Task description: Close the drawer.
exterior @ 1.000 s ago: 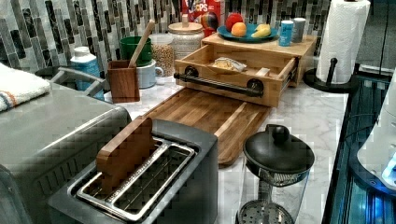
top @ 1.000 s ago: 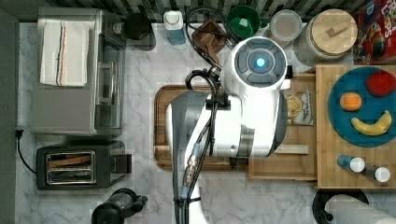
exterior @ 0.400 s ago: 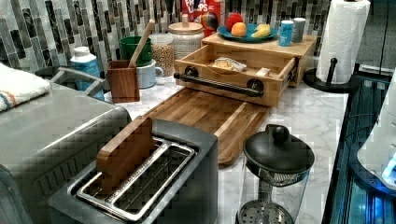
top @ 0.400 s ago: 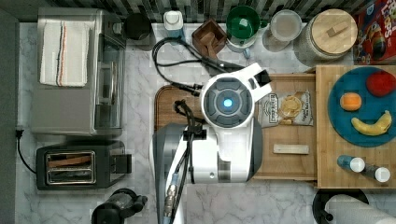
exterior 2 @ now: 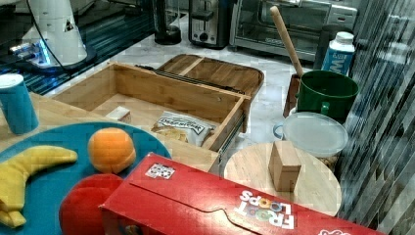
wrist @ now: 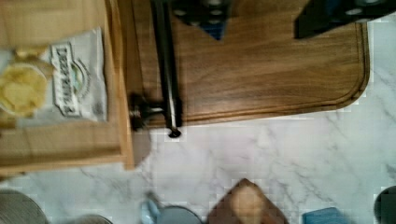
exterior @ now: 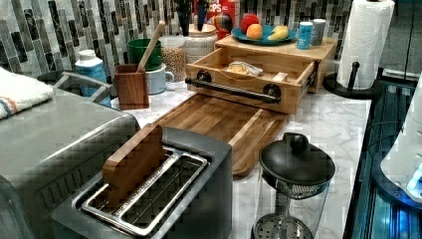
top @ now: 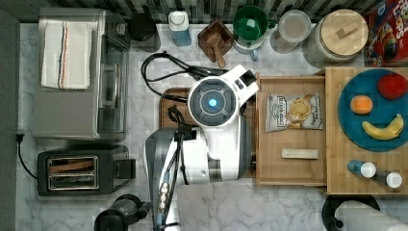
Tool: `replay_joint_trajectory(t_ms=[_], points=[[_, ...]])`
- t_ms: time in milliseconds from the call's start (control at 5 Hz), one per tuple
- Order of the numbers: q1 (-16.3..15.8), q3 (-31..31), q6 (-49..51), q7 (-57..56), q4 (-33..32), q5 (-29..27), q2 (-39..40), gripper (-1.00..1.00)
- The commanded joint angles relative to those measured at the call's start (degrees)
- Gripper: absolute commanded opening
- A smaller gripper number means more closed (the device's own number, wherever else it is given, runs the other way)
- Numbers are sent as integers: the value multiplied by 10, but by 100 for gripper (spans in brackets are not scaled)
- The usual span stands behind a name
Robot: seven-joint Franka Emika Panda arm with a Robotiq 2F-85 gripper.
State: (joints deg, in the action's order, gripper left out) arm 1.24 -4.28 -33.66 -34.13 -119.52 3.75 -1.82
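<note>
Change: your arm has swung over the dark board away from the drawer (top: 288,168), now poised to push.
Gripper (wrist: 261,18): fingers spread wide, empty, beside the handle bar (wrist: 167,70).

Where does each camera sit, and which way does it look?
Top view: overhead, looking down; arm over the drawer front.
Left view: beside the toaster, facing the handle; robot base at edge.
Right view: behind the cereal box, facing the drawer; robot base far.
Wrist view: above the handle; open tool.
Shared: all see the chip bag.
</note>
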Motion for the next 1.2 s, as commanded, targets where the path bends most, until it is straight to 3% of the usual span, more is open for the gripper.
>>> replay_joint_trajectory(t_ms=[200,400,800,1200], points=[[3,-11,-84,-89,-39,-14,71,-100],[11,-10,-85,-122,-36,-36,103,-100],[30,-16,-187,-144,-84,-41,127,-100],[32,-11,-170,-142,-90,-43,123,-100]])
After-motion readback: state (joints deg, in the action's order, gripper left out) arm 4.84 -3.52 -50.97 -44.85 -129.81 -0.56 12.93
